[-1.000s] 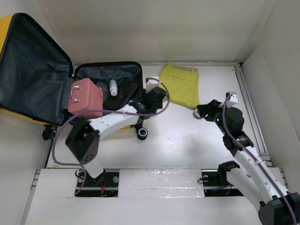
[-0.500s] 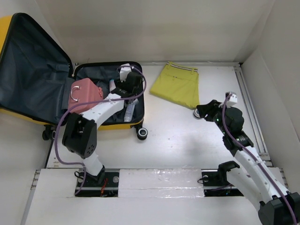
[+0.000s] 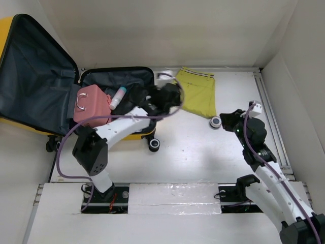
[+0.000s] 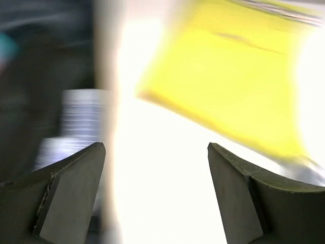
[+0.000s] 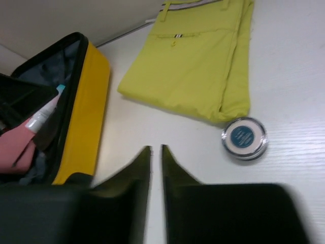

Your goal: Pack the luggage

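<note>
Luggage (image 3: 35,76): far left of the table, lying open, lid leaning up on the left, grey lining showing.
Inside it: pink case (image 3: 93,105) and white tube (image 3: 117,96).
Left gripper (image 3: 170,96): above the luggage's right rim, 2 fingers spread wide, empty.
Right gripper (image 5: 156,152): fingers pressed almost together, empty, near a round tin (image 5: 244,138).
Yellow-green garment (image 3: 198,94): folded, right of the luggage.

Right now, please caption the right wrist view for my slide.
Shut right gripper facing a folded yellow garment, a round tin and the open suitcase.
</note>
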{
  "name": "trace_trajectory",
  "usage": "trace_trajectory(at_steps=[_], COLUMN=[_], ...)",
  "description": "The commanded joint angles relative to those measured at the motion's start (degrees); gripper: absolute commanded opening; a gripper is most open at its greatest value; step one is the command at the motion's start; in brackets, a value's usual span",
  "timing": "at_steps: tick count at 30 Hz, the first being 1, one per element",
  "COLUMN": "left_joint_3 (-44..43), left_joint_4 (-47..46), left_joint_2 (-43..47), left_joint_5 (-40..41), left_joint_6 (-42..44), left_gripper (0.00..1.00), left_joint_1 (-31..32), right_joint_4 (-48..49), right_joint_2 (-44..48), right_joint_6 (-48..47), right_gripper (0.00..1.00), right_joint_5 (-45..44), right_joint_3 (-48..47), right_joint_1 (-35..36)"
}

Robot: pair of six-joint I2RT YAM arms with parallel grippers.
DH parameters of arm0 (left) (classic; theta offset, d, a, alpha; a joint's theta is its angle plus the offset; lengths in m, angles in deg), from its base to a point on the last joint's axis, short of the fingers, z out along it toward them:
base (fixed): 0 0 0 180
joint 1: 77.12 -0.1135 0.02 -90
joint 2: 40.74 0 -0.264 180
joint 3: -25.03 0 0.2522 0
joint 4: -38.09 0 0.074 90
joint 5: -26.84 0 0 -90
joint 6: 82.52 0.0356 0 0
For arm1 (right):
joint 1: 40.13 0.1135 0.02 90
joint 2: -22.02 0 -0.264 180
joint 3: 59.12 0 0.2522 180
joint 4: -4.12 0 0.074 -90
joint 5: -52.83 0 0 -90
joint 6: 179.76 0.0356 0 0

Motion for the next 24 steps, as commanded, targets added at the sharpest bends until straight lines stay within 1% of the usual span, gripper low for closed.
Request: trace_trajectory(at_steps=[1,2,3,4,5,6,7,8,9,10,11,14,16,17,18,20,23,24], left_joint_3=[-7.76,-9.25,-12.49,-13.91,-15.32,-18.47,-20.15,-23.47,-23.51,-27.60,-29.90,-38.16,-42.12,-45.71,-47.31,-50.12,-50.66,-50.67], left_joint_4=[-3.27,-3.27,-3.27,-3.27,-3.27,-3.27,-3.79,-3.80,-3.80,-3.80,-3.80,-3.27,-2.66,-2.66,-1.79,-0.99,-0.99,-0.99], left_joint_2=[-2.93,-4.87,-8.80,-10.84,-12.69,-16.71,-18.66,-22.43,-24.46,-26.49,-28.59,-36.07,-41.24,-42.75,-44.16,-47.49,-49.96,-50.50], left_joint_5=[-2.89,-2.89,-4.72,-6.39,-8.24,-11.82,-13.16,-15.09,-15.11,-17.46,-18.53,-19.94,-19.94,-19.94,-20.47,-20.47,-21.09,-21.09], left_joint_6=[4.50,5.30,5.30,5.30,5.30,5.30,4.69,4.69,4.69,4.69,4.69,6.00,6.01,6.53,6.53,6.53,6.53,6.53], left_gripper=[0.77,0.77,0.77,0.77,0.77,0.78,0.80,0.80,0.82,0.84,0.85,0.87,0.87,0.89,0.89,0.89,0.89,0.87], left_joint_1=[11.42,13.35,15.81,16.53,16.54,17.06,17.06,17.59,17.59,17.59,17.59,18.12,18.12,18.12,18.12,18.12,18.12,18.12], right_joint_4=[-1.55,-4.78,-6.21,-7.53,-8.67,-10.68,-11.66,-13.15,-13.16,-13.69,-13.69,-13.69,-13.69,-13.69,-13.69,-13.08,-13.08,-13.08], right_joint_2=[3.48,5.32,6.38,7.35,9.36,10.16,10.78,11.57,11.58,11.58,11.58,10.79,9.92,9.30,9.29,9.29,9.29,9.29], right_joint_6=[0.78,1.57,1.58,1.58,1.58,1.58,1.58,1.58,1.58,1.58,0.88,0.35,-0.18,-0.18,-0.18,-0.18,-0.71,-0.71], right_gripper=[0.07,0.04,0.04,0.06,0.11,0.18,0.27,0.45,0.52,0.58,0.65,0.70,0.71,0.71,0.71,0.71,0.71,0.71], right_joint_5=[-7.21,-8.79,-11.94,-13.54,-14.68,-15.57,-17.14,-17.77,-17.77,-17.77,-17.77,-14.36,-12.60,-11.28,-10.66,-10.04,-9.42,-9.42], right_joint_3=[-3.06,-3.85,-4.73,-6.39,-7.36,-8.24,-10.60,-11.76,-12.90,-13.87,-15.36,-17.38,-18.00,-18.01,-18.01,-18.01,-18.01,-18.01], right_joint_1=[-0.28,-0.28,-0.28,-0.81,-0.81,-0.81,-0.81,-0.81,-0.81,-0.81,-0.81,-0.81,-0.81,-0.81,-0.81,-0.81,-0.81,-0.81])
